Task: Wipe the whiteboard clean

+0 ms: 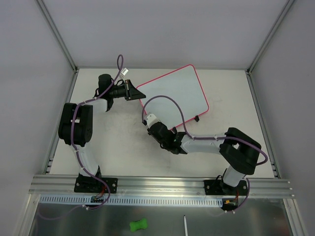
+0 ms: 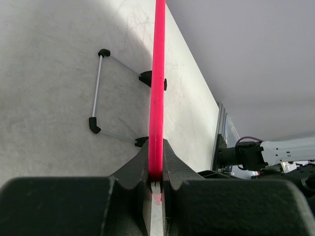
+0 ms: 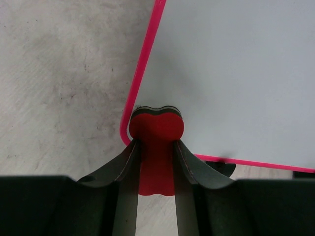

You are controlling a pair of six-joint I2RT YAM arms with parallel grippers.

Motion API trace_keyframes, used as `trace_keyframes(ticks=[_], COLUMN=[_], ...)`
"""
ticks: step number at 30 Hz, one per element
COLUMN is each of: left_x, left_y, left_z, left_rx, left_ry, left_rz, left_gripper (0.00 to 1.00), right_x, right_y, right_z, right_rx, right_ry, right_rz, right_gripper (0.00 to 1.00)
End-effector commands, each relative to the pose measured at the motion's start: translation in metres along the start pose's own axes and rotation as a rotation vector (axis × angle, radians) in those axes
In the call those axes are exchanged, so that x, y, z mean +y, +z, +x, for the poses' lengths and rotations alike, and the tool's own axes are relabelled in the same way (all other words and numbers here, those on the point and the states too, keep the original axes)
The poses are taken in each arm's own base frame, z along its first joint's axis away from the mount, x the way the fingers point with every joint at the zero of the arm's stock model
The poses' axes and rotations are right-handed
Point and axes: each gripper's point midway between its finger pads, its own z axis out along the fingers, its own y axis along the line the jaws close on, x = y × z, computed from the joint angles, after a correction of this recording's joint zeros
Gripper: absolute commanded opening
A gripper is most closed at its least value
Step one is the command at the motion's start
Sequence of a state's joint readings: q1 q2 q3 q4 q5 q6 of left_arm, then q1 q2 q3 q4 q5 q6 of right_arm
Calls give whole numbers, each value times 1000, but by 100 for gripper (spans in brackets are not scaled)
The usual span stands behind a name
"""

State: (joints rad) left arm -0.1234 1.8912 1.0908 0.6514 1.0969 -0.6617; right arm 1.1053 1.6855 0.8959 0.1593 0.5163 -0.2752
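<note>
We logged the table [image 1: 113, 147] as pale grey and speckled. The whiteboard [image 1: 177, 93] rested on it, its frame edge between the jaws of the left gripper [image 2: 156, 162] and a rounded corner just ahead of those of the right gripper [image 3: 156, 142].

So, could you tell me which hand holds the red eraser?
The right hand: it grips the red foam eraser, while the left hand clamps the edge of the pink-framed whiteboard.

walls [image 1: 162, 29]: plain grey | table [image 1: 123, 157]: pale, scuffed — speckled | rail [image 1: 162, 184]: aluminium, along near edge | light: even
</note>
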Motion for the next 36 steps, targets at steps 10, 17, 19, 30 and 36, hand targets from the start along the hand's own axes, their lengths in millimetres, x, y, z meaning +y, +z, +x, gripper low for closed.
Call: trace_keyframes(ticks=[10,17,19,30,36], left_x=[-14,-15,-14,-15,-14], left_y=[1,1,1,0,0], left_z=[6,6,6,6,5], left_rx=[42,42,41,36,33], left_ry=[10,10,10,11,10], left_rz=[28,26,24,13,5], left_gripper=[0,0,0,2,10], right_x=[-20,-40,-52,-82,-77], right_y=[-23,-63,-77,-93,-87], right_z=[42,8,4,70,98], right_rx=[150,-45,-75,144,274], right_ry=[-32,117,150,352,444], right_rz=[87,68,82,138,87], right_gripper=[0,0,0,0,0])
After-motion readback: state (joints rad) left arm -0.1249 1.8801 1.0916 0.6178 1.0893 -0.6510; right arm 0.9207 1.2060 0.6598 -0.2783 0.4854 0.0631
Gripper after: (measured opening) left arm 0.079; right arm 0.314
